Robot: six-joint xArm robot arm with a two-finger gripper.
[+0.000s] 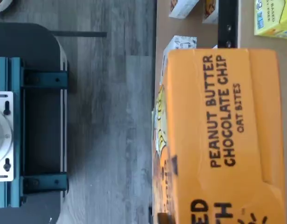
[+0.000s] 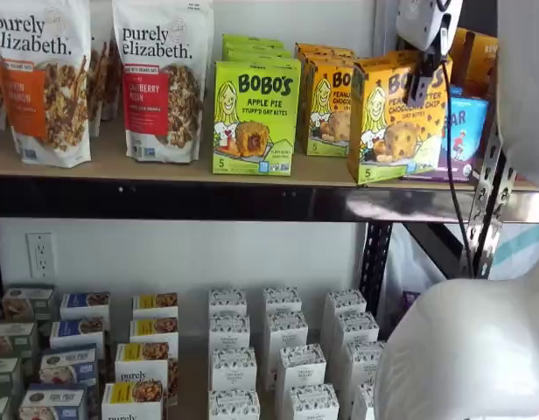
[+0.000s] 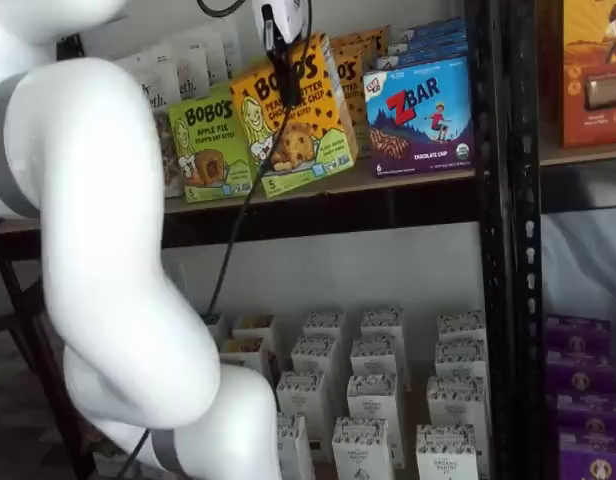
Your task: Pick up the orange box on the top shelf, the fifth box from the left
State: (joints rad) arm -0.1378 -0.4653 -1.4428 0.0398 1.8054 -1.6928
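The orange box reads "BOBO'S Peanut Butter Chocolate Chip". It stands forward of its row at the front edge of the top shelf and looks tilted in a shelf view. My gripper hangs from above with its white body over the box. A black finger lies against the box's front face near its top, and the fingers are closed on the box. The wrist view shows the box's top panel close up, with grey floor beside it. Whether the box is clear of the board cannot be told.
A lime-green Apple Pie box stands to the left of the orange box and a blue ZBar box to its right. More orange Bobo's boxes stand behind. A black upright rises at the right. White cartons fill the lower shelf.
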